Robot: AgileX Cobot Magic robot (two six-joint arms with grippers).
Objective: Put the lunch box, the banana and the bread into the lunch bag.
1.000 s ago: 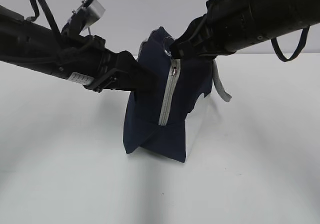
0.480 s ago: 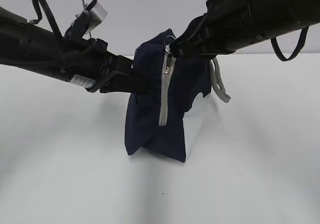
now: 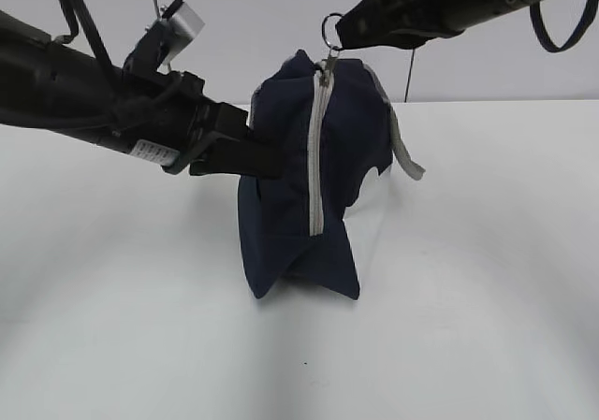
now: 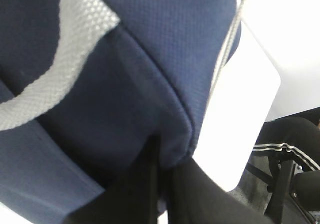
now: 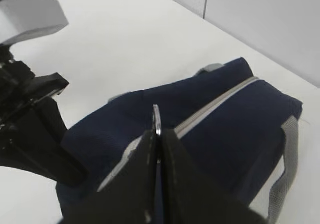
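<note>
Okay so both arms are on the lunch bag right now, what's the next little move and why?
Probably the left gripper should let go and take a new grip on the fabric: the zipper looks closed to the top of the lunch bag, which the left gripper pinches by the fabric.

lunch bag on table | left claw at its left | right claw above, likely on ring pull

Right tool pinching ring pull, lunch bag zipped (grey handle at right)
</note>
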